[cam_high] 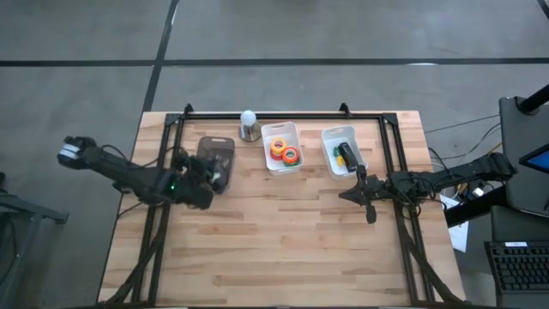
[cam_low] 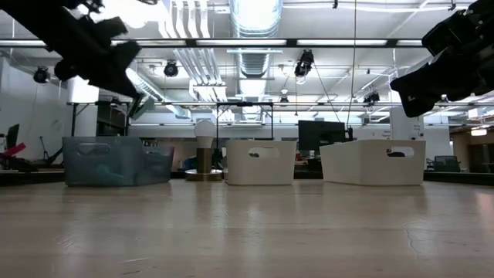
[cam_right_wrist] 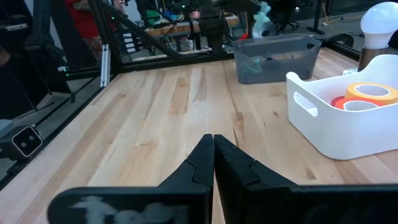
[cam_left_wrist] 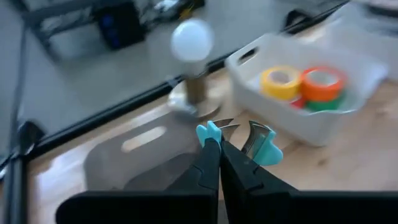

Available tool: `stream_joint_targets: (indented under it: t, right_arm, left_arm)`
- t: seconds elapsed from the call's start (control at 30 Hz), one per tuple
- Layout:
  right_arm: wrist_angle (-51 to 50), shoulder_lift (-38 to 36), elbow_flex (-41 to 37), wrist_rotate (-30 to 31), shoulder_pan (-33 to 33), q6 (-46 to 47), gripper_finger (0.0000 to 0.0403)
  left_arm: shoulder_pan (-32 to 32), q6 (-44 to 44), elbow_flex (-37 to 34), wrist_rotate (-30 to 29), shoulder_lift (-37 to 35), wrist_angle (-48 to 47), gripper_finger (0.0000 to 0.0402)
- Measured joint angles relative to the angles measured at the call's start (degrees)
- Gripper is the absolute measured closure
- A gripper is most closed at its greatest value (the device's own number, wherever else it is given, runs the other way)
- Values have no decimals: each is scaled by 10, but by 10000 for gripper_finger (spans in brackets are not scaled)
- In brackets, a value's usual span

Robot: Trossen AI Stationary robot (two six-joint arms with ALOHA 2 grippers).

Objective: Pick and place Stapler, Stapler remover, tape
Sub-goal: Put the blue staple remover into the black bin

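1. The left gripper (cam_left_wrist: 219,144) is clamped on a teal staple remover (cam_left_wrist: 244,142), claw end forward, and hangs over the grey bin (cam_high: 215,160) near the table's (cam_high: 283,240) far left edge, probably so the piece can drop straight in.
2. A lamp (cam_high: 249,124) stands on the far edge between the grey bin and the middle white bin (cam_high: 282,147).
3. The tape rolls (cam_high: 285,152) lie in that middle white bin (orange, yellow, red and green all show there).
4. The right-hand white bin (cam_high: 341,152) holds the dark stapler (cam_high: 346,155).
5. The right gripper (cam_high: 371,209) waits shut and empty near the table's right edge, clear of the bins.
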Motion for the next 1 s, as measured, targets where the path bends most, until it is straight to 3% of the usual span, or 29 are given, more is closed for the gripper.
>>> stream_joint_targets:
  t: [0.2,0.33,1.0]
  right_arm:
    - [0,0,0,0,0,0,394]
    - [0,0,0,0,0,0,394]
    - [0,0,0,0,0,0,394]
  left_arm:
    - [118,19,-2,114,7,-18,392]
    - [166,43,-2,151,18,-18,394]
    - [214,65,-2,212,80,-16,383]
